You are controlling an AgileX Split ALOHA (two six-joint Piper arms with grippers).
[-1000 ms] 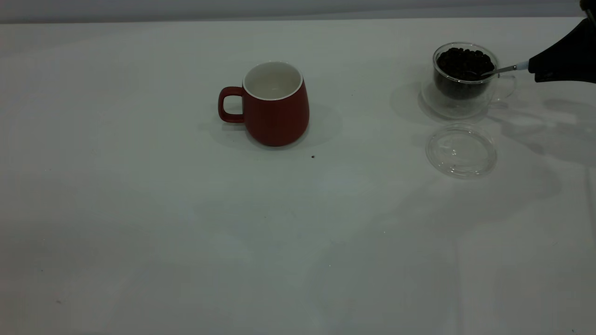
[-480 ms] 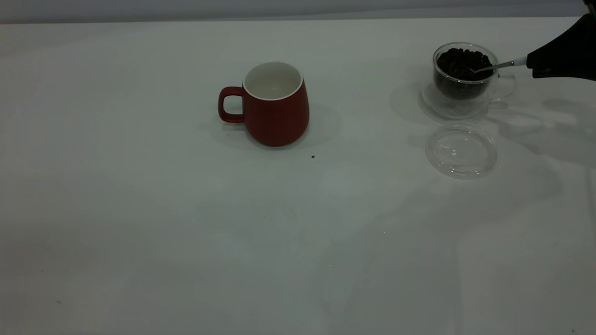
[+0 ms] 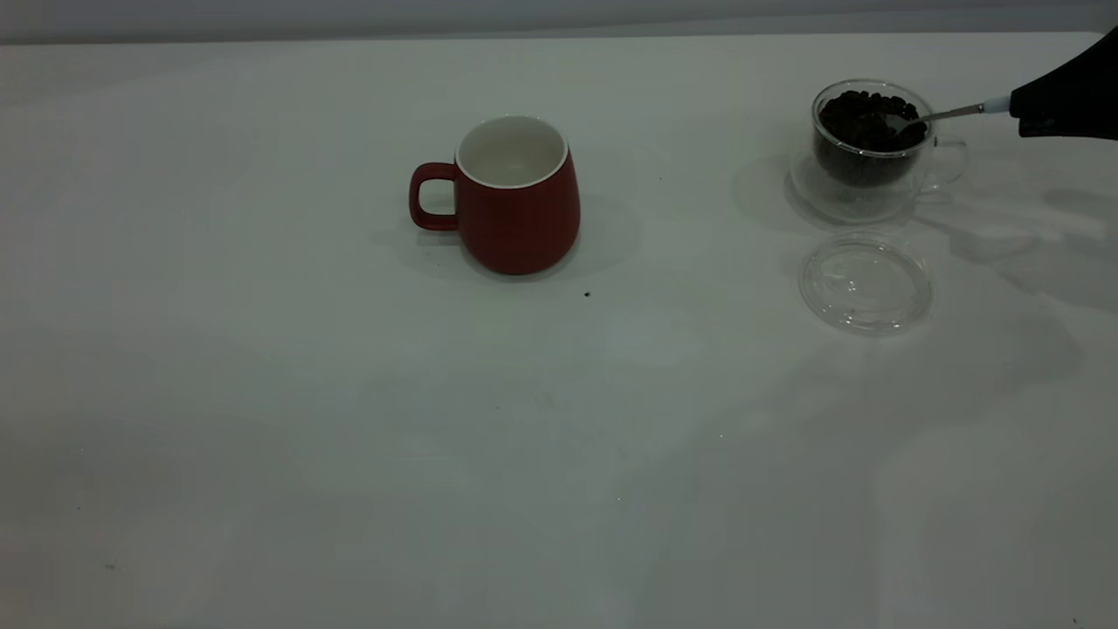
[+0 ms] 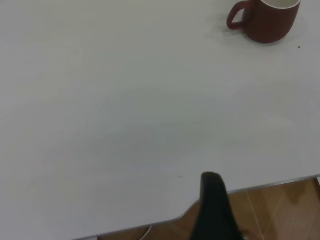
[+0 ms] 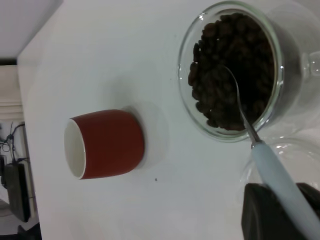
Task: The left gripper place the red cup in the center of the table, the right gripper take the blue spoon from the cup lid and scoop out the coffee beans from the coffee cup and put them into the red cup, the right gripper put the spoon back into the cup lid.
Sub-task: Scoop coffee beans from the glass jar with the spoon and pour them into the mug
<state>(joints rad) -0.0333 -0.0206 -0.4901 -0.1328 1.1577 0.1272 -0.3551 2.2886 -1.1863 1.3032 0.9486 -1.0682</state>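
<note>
The red cup (image 3: 515, 196) stands upright near the table's (image 3: 349, 437) middle, handle to the left; it also shows in the left wrist view (image 4: 265, 20) and the right wrist view (image 5: 102, 145). The coffee cup (image 3: 869, 144) stands at the far right, full of coffee beans (image 3: 865, 118). My right gripper (image 3: 1022, 112) is shut on the blue spoon (image 3: 956, 113) by its pale handle (image 5: 280, 182); the spoon's bowl lies in the beans (image 5: 235, 75). The cup lid (image 3: 865, 281) lies empty in front of the coffee cup. My left gripper (image 4: 212, 210) hangs over the table's edge.
A small dark speck (image 3: 587, 294) lies on the table just right of the red cup's base. Wooden floor (image 4: 280, 210) shows beyond the table's edge in the left wrist view.
My right gripper has drawn back to the right and risen slightly, pulling the spoon's bowl from the cup's middle toward its right rim. The red cup and lid have not moved.
</note>
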